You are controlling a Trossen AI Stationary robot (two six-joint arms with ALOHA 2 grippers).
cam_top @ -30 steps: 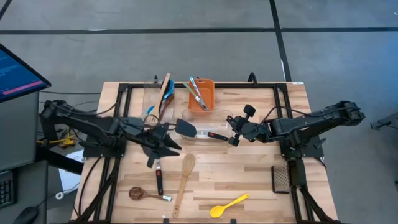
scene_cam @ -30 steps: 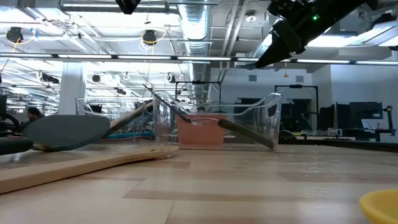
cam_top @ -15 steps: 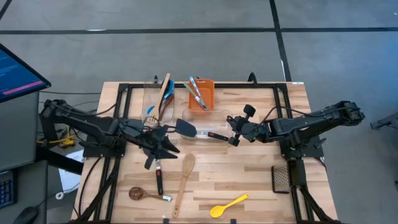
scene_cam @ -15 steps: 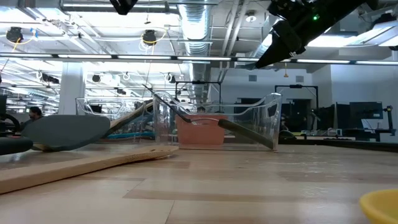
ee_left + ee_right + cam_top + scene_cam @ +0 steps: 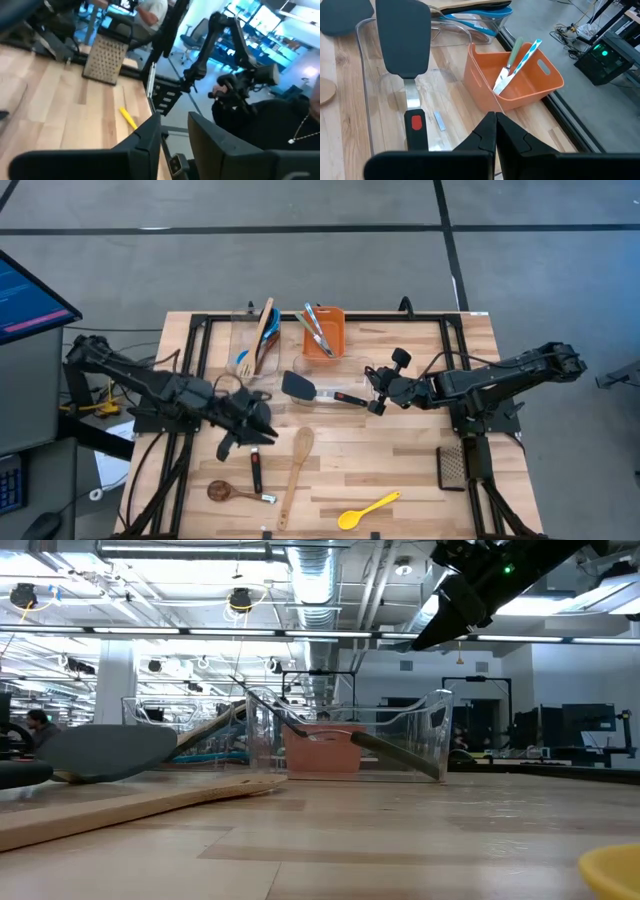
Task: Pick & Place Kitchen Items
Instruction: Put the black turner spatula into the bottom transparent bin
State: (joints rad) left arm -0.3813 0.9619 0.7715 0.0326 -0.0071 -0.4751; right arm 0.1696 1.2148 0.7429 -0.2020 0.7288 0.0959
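Note:
A black turner (image 5: 300, 388) lies in a clear tub (image 5: 335, 380) at mid-table; its blade (image 5: 402, 40) points toward the table's left and its red-marked handle (image 5: 415, 125) toward my right gripper (image 5: 368, 392). That gripper is shut and empty and hovers above the tub's right end (image 5: 495, 117). My left gripper (image 5: 248, 438) is open and empty (image 5: 175, 127), above the table at the left. A black-handled utensil (image 5: 256, 472) lies just nearside of it. A long wooden spoon (image 5: 296, 470), a small dark wooden spoon (image 5: 225, 492) and a yellow spoon (image 5: 368, 510) lie flat near the front.
An orange bin (image 5: 323, 330) with several utensils stands at the far middle. A second clear tub (image 5: 250, 345) with a wooden spoon and blue utensils stands to its left. A metal grater (image 5: 452, 465) lies at the right. A person shows beyond the table (image 5: 150, 10).
My left gripper has drawn back toward the table's near left, away from the turner's blade, still open and empty. My right gripper and the utensils have kept still.

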